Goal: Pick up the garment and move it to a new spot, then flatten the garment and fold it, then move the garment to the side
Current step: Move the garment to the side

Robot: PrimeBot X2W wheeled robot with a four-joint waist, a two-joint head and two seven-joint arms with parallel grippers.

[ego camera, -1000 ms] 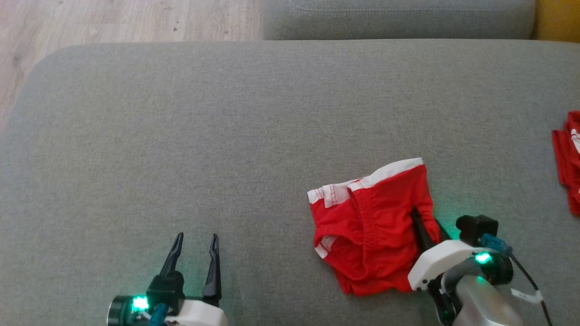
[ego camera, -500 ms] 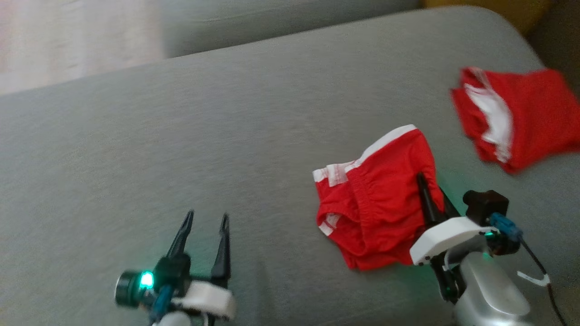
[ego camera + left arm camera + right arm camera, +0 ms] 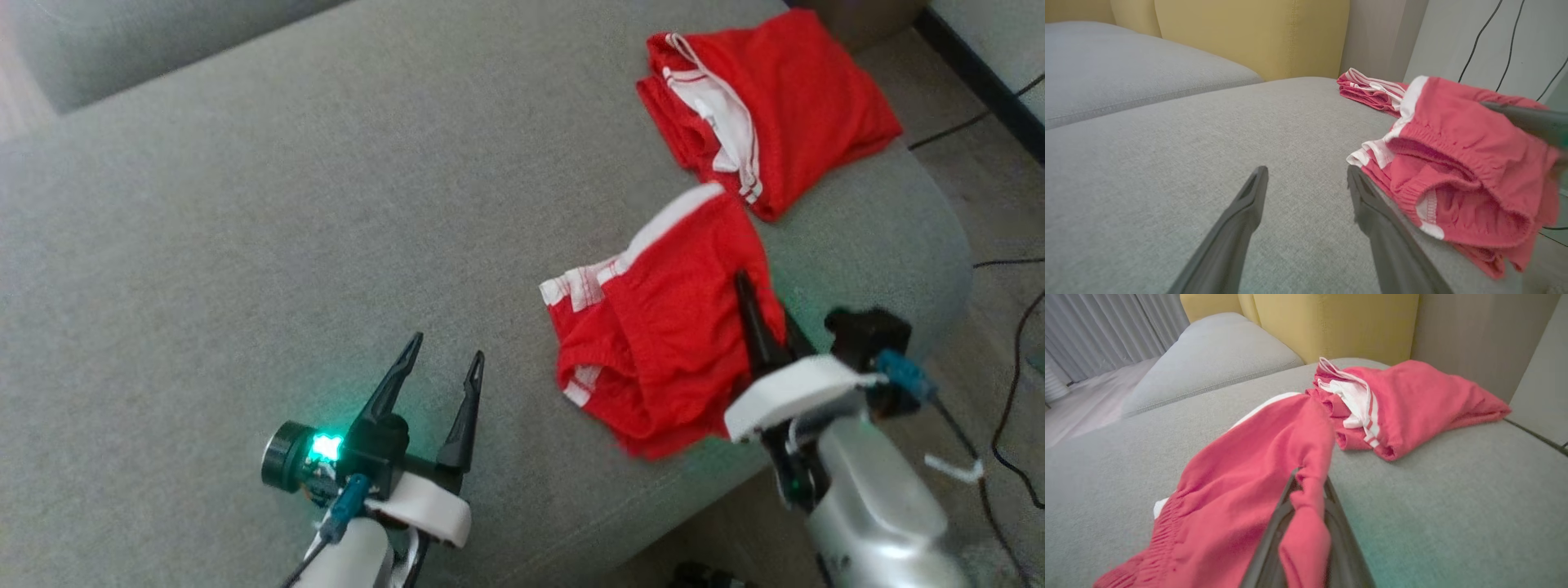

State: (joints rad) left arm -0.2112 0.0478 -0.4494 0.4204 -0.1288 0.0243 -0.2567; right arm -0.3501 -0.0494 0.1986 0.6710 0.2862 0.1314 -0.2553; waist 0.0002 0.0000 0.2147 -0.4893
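**I Have the Red Garment by Its Edge**

From my head: the folded garment point(image 3: 653, 327) is being carried over the grey sofa point(image 3: 245, 204), near its front right corner, just beside a second red garment point(image 3: 775, 98). My right tool point(image 3: 755, 306) is closed on its right edge, with the arm reaching in low. My left tool point(image 3: 447, 345) is wide open, holds nothing and sits low over bare sofa.

From my left wrist: the garment sits to the right of my open tool.

From my right wrist: red cloth is pinched in my tool.

I think this is the step of moving the folded garment to the side. Next I should set it down at the side, by the other red garment.
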